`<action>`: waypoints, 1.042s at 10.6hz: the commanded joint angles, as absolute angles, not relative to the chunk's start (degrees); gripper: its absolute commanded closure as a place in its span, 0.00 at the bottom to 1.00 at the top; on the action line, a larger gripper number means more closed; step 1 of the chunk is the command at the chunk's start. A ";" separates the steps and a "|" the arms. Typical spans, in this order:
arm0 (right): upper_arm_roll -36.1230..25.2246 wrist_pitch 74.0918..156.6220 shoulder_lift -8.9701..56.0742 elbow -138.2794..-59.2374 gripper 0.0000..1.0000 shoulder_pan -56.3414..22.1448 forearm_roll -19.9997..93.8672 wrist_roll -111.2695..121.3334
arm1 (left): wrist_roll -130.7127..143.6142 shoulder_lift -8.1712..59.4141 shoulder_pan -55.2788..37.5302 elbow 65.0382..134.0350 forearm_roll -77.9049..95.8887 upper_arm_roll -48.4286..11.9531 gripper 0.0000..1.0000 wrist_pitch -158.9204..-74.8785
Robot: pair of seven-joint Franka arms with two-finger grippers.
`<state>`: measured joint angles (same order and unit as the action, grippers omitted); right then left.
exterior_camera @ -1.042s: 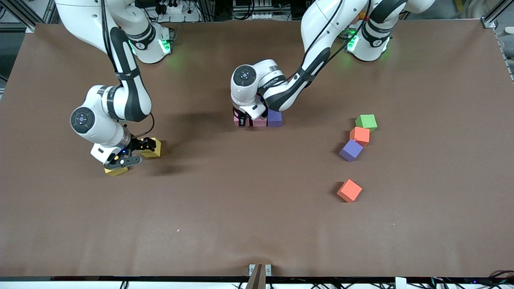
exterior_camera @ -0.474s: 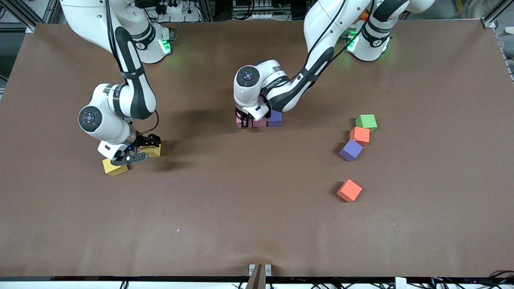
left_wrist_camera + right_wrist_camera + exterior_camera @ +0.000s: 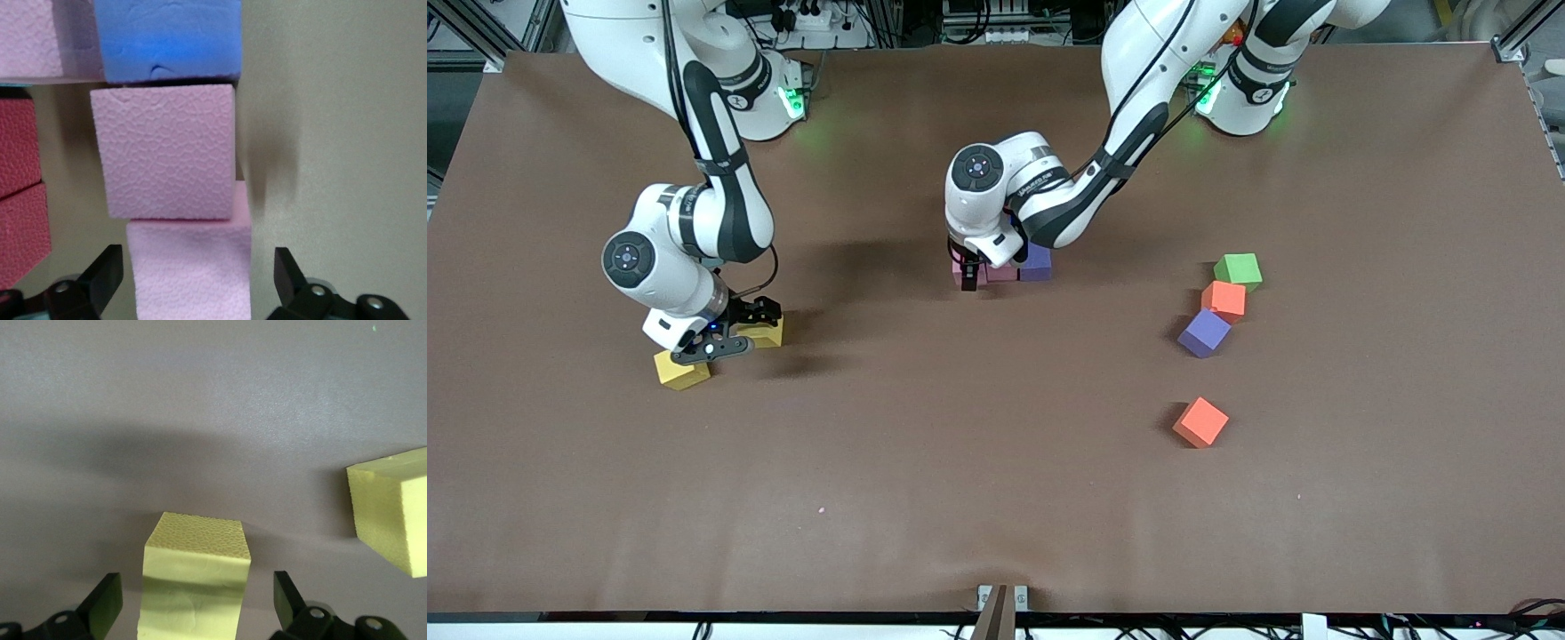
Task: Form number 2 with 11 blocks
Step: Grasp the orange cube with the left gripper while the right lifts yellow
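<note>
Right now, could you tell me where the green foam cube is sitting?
In the front view, the green foam cube sits toward the left arm's end of the table, touching the orange foam cube, which lies just nearer the camera.

Even overhead light falls on the brown table (image 3: 996,498), casting soft arm shadows near its middle. Green base lights glow along its top edge. Wrist views look slightly soft.

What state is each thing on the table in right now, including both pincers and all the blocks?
Left pincer: open, astride a pink block at the started number 2.
Right pincer: open, astride a yellow block.
Second yellow block: loose on the table.
Purple block: loose, touching an orange block.
Red block: loose, alone.
Green cube: unused, beside the orange block.
</note>
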<state>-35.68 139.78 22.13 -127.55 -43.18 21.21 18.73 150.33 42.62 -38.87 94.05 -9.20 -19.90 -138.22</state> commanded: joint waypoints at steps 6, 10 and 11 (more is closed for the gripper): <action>-35.77 141.33 24.52 -128.76 0.00 -43.68 27.95 18.54 | 149.78 31.47 -35.17 95.80 -10.45 -20.13 0.00 -136.41; -35.77 141.24 24.52 -128.41 0.72 -43.33 29.00 18.63 | 130.58 31.46 -22.89 92.03 -10.46 -19.78 0.00 -131.94; -35.77 141.15 24.52 -128.06 0.73 -43.33 29.00 19.07 | 124.34 31.46 -19.81 91.50 -10.46 -19.78 0.00 -129.31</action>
<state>-35.65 140.78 24.65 -128.08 -43.19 27.25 18.56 130.92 32.12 -23.77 92.46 -9.35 -19.09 -133.05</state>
